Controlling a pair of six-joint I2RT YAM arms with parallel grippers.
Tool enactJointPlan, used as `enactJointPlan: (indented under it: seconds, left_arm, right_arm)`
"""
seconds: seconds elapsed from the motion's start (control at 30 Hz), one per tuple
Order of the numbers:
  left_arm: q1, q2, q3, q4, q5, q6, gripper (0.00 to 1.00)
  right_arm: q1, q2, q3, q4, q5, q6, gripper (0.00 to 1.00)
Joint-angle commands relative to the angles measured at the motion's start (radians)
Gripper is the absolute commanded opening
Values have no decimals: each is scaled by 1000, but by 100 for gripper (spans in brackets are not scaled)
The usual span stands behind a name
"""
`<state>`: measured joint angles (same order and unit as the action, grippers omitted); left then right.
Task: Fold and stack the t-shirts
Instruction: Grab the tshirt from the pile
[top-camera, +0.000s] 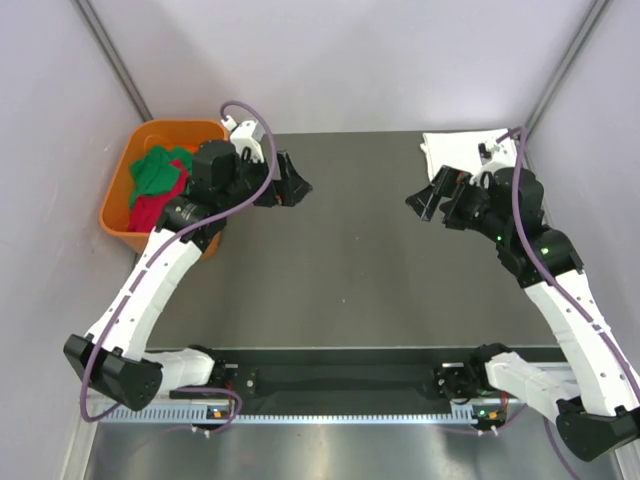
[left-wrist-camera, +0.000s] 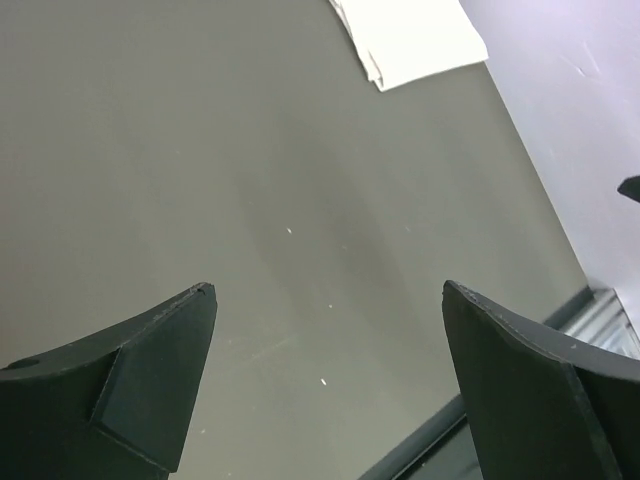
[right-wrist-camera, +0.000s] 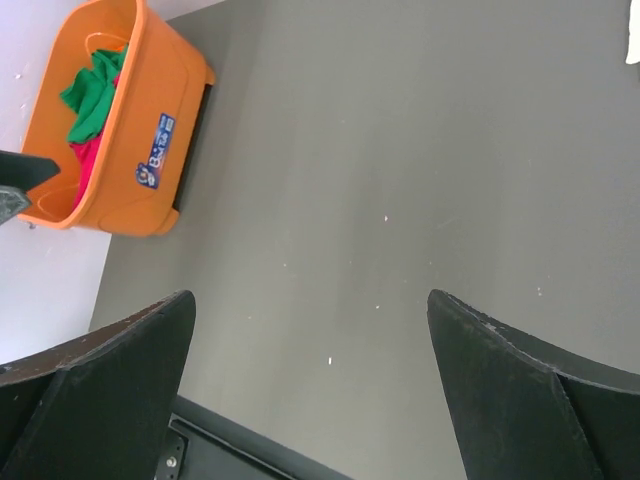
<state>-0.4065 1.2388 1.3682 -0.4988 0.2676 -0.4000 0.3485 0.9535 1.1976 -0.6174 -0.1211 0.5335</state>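
Your left gripper (top-camera: 291, 181) hangs over the far left part of the table (top-camera: 350, 280), near the orange tub (top-camera: 118, 218). Its jaws are spread as wide as they go with nothing between them, and the left wrist view shows only bare grey tabletop in the gap between the two black fingers (left-wrist-camera: 150, 385). Your right gripper (top-camera: 424, 200) is likewise fully spread and holds nothing. It is poised over the far right part of the table, and its wrist view shows bare surface between the fingers (right-wrist-camera: 520, 380). The two grippers face each other across the middle of the table, well apart. T-shirts: a white t-shirt (top-camera: 452, 150) lies folded flat at the far right corner of the table, near the right gripper but apart from it. In the left wrist view its layered edge shows at the top of the frame. A green t-shirt (top-camera: 155, 170) sits crumpled on top inside the tub, with a red t-shirt (top-camera: 150, 210) bunched beside it and partly under it, toward the near side. You cannot tell how many garments the green heap holds. The tub stands at the far left corner of the table; whether it rests on the surface or just beside it, you cannot tell. A blue label shows on its side wall in the right wrist view.
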Motion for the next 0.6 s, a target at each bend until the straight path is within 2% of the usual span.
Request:
enactJointPlan:
  seconds: [0.0,0.1,0.17,0.23,0.4,0.47,0.5,0.57]
  left_arm:
    - [6,-9,71,-12,-83,10,99]
    - [27,10,88,-11,-240,-20,98]
    - [66,43,86,-4,-330,-33,93]
    - [168,85,100,-29,-358,-72,83]
    - [383,240,181,-90,-381,-143,77]
    - [399,293,207,-96,-396,-172,77]
    - [443,310,212,-99,-427,-181,77]
    - [452,350,221,-106,-503,-215,75]
  right_arm:
    - [-8,-4,-1,42,32,-9,100]
    - [-8,-7,0,38,32,-12,100]
    - [-9,-18,-10,44,32,-9,100]
    - [-9,-25,-35,64,23,0,100]
    - [-9,-32,-78,85,-18,19,99]
    - [-9,-33,-93,105,-43,23,100]
    - [-8,-30,-95,110,-67,29,100]
    - [-9,-29,-96,123,-84,31,100]
